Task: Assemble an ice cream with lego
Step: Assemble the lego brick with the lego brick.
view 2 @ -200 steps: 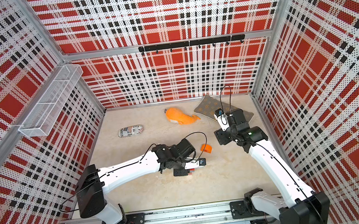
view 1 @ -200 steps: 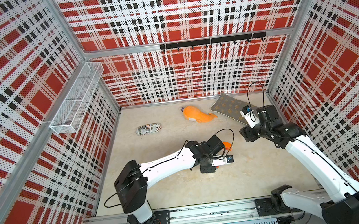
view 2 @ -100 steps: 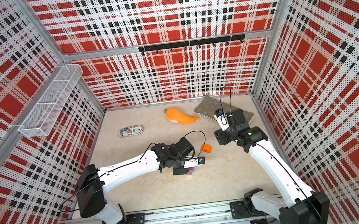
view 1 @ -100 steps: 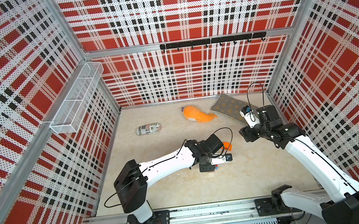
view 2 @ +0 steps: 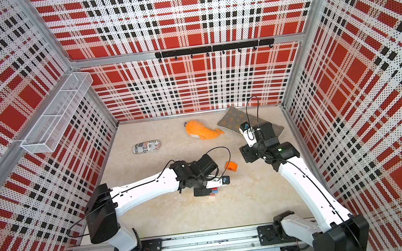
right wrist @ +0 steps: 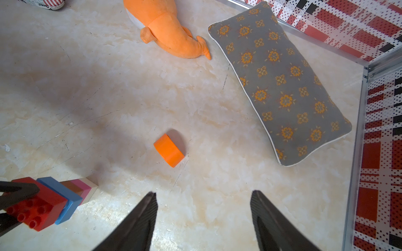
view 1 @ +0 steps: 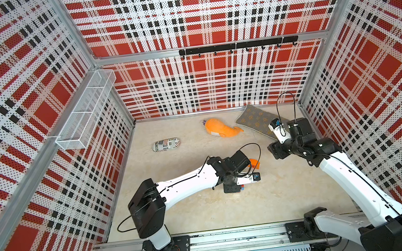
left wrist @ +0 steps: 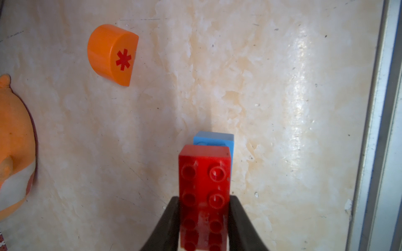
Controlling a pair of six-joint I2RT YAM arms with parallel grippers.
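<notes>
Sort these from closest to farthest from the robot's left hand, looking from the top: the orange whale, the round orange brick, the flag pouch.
From the left hand, in a top view:
1. round orange brick, just beside it.
2. orange whale, farther back, near the wall.
3. flag pouch, far back on the left side.

**Walls:** three perforated sheet-metal panels in red, white and black plaid, closing the cell at back and both sides.
**Frame:** bare aluminium corner posts.
**Floor:** glossy cream marble-patterned board, finely scratched, with soft glare.
**Fittings:** white wire-mesh basket shelf, three compartments, on a side wall; black hook rail on the back wall; slotted aluminium base rail along the front edge.
</notes>
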